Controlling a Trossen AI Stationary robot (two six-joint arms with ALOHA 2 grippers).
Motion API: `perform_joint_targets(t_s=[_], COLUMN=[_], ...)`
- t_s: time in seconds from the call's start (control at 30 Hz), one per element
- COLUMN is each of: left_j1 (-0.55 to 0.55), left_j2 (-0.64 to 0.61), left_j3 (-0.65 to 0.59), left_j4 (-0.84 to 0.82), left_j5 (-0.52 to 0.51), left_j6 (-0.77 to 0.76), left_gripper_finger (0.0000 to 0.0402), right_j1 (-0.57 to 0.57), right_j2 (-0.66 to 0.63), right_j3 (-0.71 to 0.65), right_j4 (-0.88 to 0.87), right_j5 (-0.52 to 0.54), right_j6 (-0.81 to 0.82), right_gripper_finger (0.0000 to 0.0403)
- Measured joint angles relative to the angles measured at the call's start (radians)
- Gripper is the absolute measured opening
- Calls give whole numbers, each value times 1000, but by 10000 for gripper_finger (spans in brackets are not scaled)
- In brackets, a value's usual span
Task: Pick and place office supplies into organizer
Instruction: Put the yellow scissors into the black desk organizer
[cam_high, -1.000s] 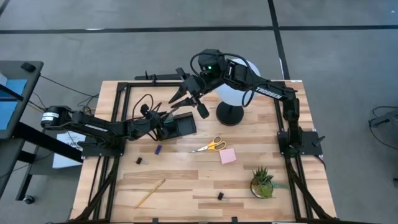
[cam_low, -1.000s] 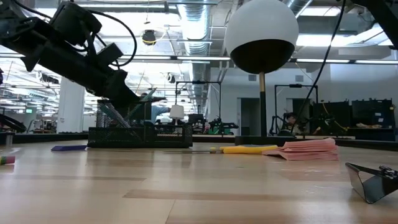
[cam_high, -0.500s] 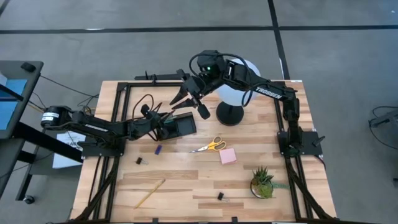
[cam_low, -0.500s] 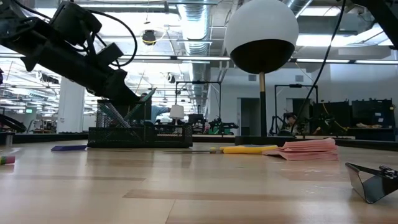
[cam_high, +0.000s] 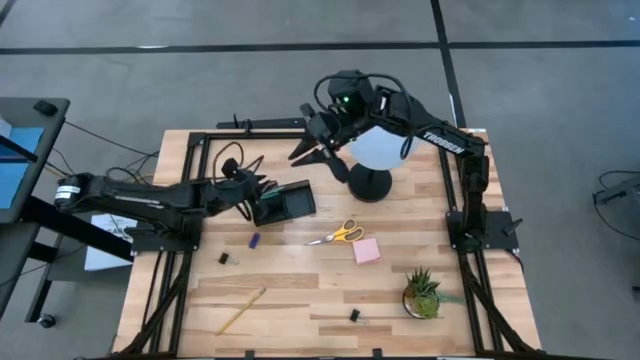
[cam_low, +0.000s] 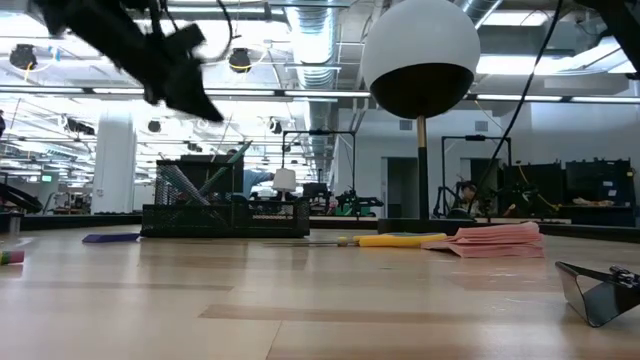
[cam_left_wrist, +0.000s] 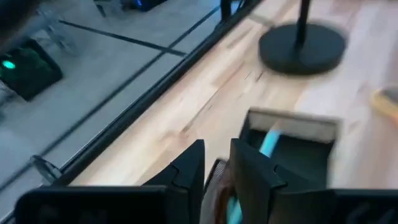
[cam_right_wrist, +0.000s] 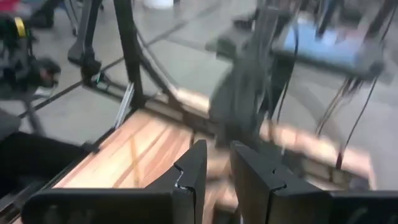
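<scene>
Organizer (cam_high: 283, 203) sits left of table centre, a teal pen (cam_left_wrist: 268, 142) leaning in it. Left gripper (cam_high: 252, 190) hangs just at its nine o'clock edge, jaws a narrow gap apart, nothing visibly held. Right gripper (cam_high: 315, 152) hovers high at the organizer's one o'clock, beside the lamp (cam_high: 372, 150), jaws likewise slightly apart and empty. Scissors (cam_high: 338, 235) and pink pad (cam_high: 366, 250) lie at the organizer's four o'clock; blue piece (cam_high: 254, 241) and pencil (cam_high: 240, 310) at six.

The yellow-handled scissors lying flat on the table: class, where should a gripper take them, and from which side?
Grip the scissors from straight above, across the narrow metal blades just past the yellow handle loops. They lie flat with bare wood around them; the pink sticky-note pad sits beside the handles, so stay blade-side.
</scene>
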Motion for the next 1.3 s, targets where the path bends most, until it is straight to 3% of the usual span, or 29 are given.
perform_joint_targets(t_s=[0.23,0.37,0.57,0.7,0.83,1.0,1.17,1.3], left_j1=[-66,-140,-296,-401,-481,-585,-674,-708], left_j2=[-116,-147,-151,-132,-121,-93,-27,47], left_j3=[228,276,276,254,213,123,-7,-61], left_j4=[-313,-432,-727,-793,-711,-629,-402,-224], left_j5=[246,339,246,144,133,122,95,94], left_j6=[-141,-201,-471,-583,-625,-740,-822,-825], left_gripper_finger=[78,73,63,56,50,46,45,45], right_j1=[39,139,255,286,277,236,197,208], right_j2=[31,74,74,59,-4,-153,-300,-383], right_j3=[-20,-147,-329,-376,-378,-375,-420,-667], right_j4=[-421,-403,-266,-267,-329,-310,-221,6], right_j5=[-5,-23,5,169,362,476,508,454], right_j6=[-26,-29,51,197,259,294,269,285], right_gripper_finger=[66,66,66,66,66,66,66,66])
